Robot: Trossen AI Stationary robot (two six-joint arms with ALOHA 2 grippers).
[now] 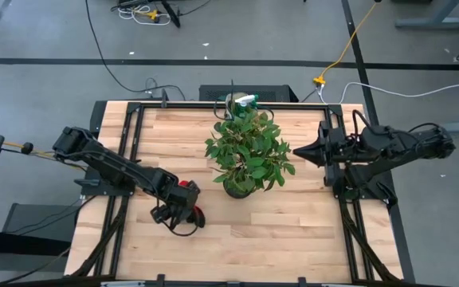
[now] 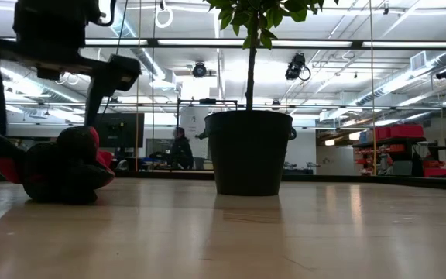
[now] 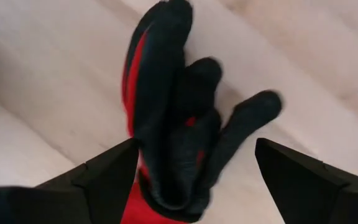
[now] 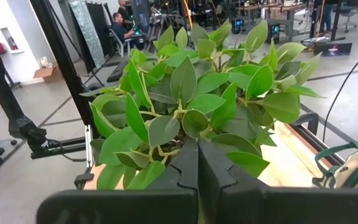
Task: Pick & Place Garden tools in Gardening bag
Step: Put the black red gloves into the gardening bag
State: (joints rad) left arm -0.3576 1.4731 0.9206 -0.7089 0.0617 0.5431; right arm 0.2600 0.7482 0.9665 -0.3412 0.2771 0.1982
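Note:
A red-and-black glove point(image 3: 179, 124) lies on the wooden table at the near left; it also shows in the high view point(image 1: 191, 199) and the low view point(image 2: 60, 170). My left gripper point(image 3: 196, 144) is open just above it, pointing down, one finger on each side of the glove. The tan bag point(image 1: 240, 102) stands at the table's far edge behind the potted plant point(image 1: 247, 155); it also shows in the right wrist view point(image 4: 353, 169). My right gripper point(image 1: 297, 150) is shut and empty, level, right of the plant. Other tools, save a green-and-white spray bottle at the bag, are out of view. My left gripper has one finger point(image 3: 114, 171) close against the glove's side near its red cuff end point(image 3: 135, 205); whether it touches, I cannot tell. The other finger stands apart from the glove. The glove lies flat on the table.
The leafy plant in its dark pot point(image 2: 250, 151) stands at the table's middle, between the two arms and in front of the bag. Dark frame rails point(image 1: 126, 151) run along the table's left and right sides. Bare wood point(image 1: 277, 239) lies near the front.

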